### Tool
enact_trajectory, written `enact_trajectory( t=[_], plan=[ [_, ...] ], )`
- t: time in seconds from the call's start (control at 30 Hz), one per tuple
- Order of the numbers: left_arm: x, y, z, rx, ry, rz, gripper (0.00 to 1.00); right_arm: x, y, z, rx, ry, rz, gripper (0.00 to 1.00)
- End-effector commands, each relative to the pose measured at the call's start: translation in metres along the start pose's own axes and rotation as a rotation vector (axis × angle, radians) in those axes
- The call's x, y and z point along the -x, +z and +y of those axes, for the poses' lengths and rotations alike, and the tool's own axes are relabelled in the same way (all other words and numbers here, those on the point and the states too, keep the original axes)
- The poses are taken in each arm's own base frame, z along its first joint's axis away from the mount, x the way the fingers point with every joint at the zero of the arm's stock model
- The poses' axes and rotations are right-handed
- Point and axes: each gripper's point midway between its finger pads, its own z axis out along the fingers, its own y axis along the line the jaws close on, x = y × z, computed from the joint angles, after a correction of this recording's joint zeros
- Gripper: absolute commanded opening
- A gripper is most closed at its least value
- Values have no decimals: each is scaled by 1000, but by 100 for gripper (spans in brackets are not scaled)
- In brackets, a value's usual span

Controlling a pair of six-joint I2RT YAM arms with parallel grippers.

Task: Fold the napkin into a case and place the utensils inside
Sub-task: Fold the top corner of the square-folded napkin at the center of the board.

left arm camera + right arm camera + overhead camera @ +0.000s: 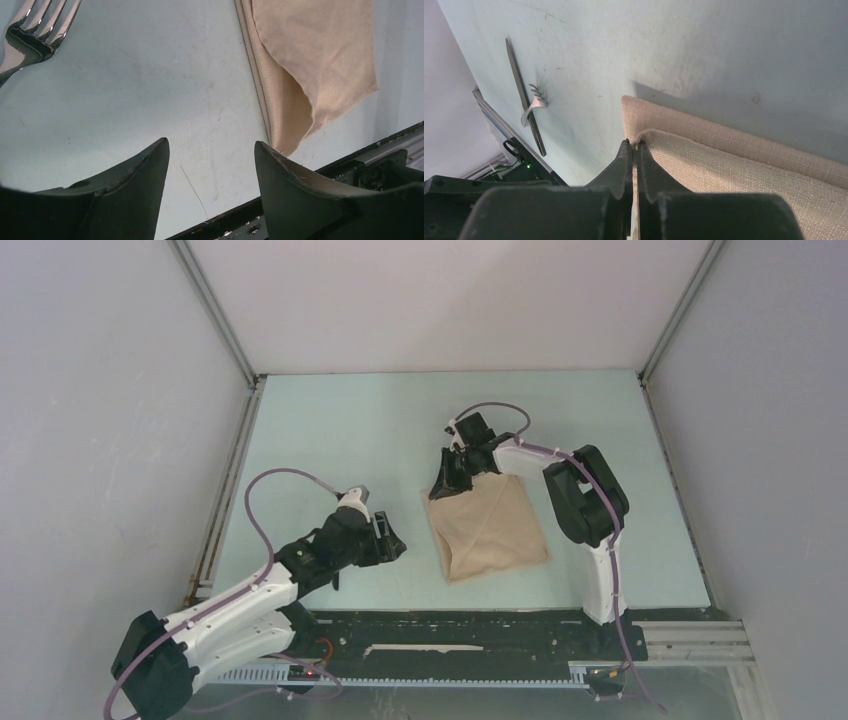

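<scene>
The beige napkin [490, 525] lies partly folded on the table's middle, with a loose flap toward the near edge [310, 65]. My right gripper [448, 480] is at its far left corner, shut on the top layer's corner [634, 145], which rises off the lower layer [724, 140]. My left gripper [395, 545] is open and empty [212, 145], low over bare table just left of the napkin. The silver fork [35, 30] lies to its left. In the right wrist view the black knife [524, 95] and fork [534, 105] lie together. My left arm hides the fork and most of the knife from above.
The table's near edge has a black rail [450, 625], which also shows in the left wrist view [370, 160]. Grey walls [120, 420] enclose the table on the left, right and far sides.
</scene>
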Motion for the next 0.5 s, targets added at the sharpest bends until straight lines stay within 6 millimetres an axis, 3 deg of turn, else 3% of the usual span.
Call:
enact_trajectory(
  t=[0.0, 0.37, 0.47],
  plan=[
    [3, 2, 2, 9, -19, -14, 70, 18, 1, 10, 6, -10, -40, 0],
    [-1, 5, -3, -16, -20, 9, 70, 22, 4, 3, -20, -3, -38, 0],
    [-1, 6, -7, -32, -19, 13, 70, 23, 4, 3, -21, -6, -40, 6]
  ],
)
